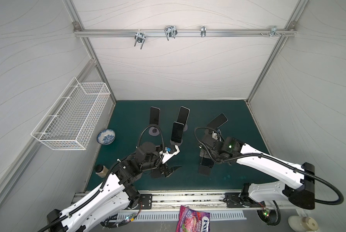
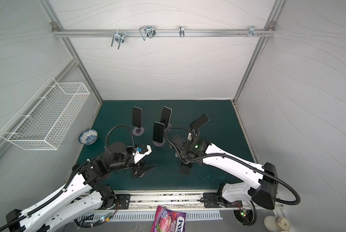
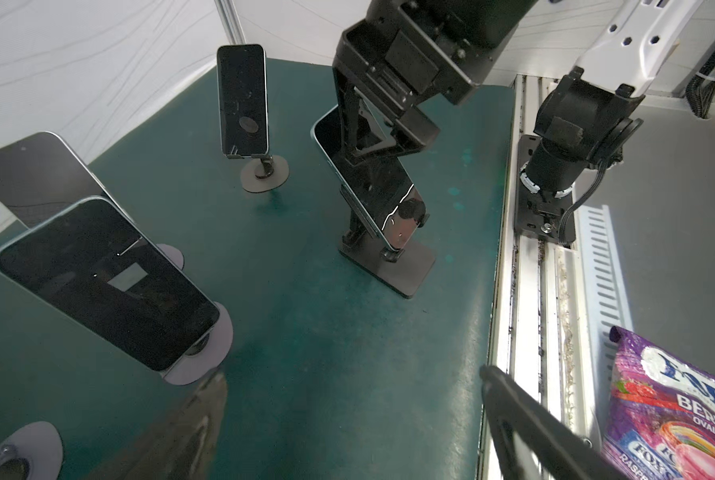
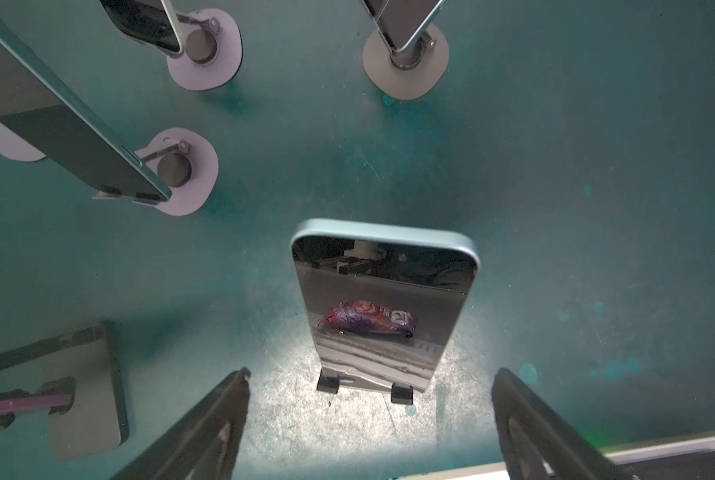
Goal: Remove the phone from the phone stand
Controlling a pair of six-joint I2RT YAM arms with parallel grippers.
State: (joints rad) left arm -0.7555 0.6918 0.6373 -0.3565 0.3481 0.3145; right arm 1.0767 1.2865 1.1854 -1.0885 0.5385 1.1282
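Lower ctr of right wrist view: phone [image 4: 383, 307] propped on phone stand [image 3: 405, 270], right gripper [image 4: 371, 372] fingers spread either side, nothing pinched. Step: approach. Next, prob.: lower, close on phone edges, lift off. Left gripper [image 1: 168, 171] spread, empty.

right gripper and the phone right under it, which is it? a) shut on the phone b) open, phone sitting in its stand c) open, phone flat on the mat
b: in the right wrist view the right gripper has its fingers wide apart, and the phone sits upright on the lips of its stand.
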